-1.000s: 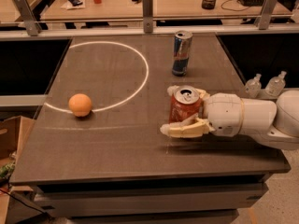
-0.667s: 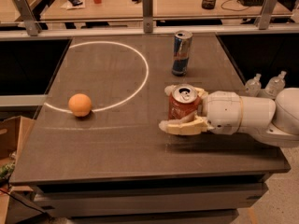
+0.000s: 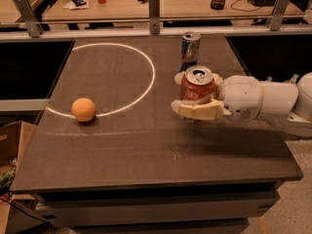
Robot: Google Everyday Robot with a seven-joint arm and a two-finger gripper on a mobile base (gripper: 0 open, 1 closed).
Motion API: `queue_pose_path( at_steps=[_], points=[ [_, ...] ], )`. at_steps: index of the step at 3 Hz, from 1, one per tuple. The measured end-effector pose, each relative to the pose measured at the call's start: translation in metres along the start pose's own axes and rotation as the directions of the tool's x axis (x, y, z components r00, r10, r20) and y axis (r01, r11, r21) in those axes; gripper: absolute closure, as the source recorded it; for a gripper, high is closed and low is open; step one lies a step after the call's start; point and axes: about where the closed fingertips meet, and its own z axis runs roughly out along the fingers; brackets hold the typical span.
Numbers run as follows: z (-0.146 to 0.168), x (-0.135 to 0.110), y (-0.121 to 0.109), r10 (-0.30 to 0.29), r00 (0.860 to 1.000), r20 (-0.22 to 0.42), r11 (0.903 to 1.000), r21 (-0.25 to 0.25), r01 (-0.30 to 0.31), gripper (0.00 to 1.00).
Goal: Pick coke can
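Note:
The coke can [image 3: 197, 85] is a stout red-orange can with a silver top and pull tab. It is upright at the right middle of the dark table [image 3: 122, 150]. My gripper [image 3: 187, 94] reaches in from the right on a white arm. Its cream fingers [image 3: 201, 111] are closed around the can, one in front and one behind. The can's base is hidden by the front finger. It appears lifted a little above the table surface.
A taller blue and silver can [image 3: 190, 48] stands just behind the gripper. An orange [image 3: 83, 109] lies at the left on a white circle line [image 3: 146, 89]. A railing with posts [image 3: 154, 6] runs along the table's far edge.
The gripper has closed on the coke can and has risen slightly with it, moving a little toward the blue can. The orange and the blue can have not moved.

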Motion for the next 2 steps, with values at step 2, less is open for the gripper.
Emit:
queue_pose_path(
  at_steps=[2],
  points=[
    [-0.0087,-0.0335,-0.0179,0.052,0.997,0.051,0.9985,-0.020,-0.051,1.00]
  ],
)
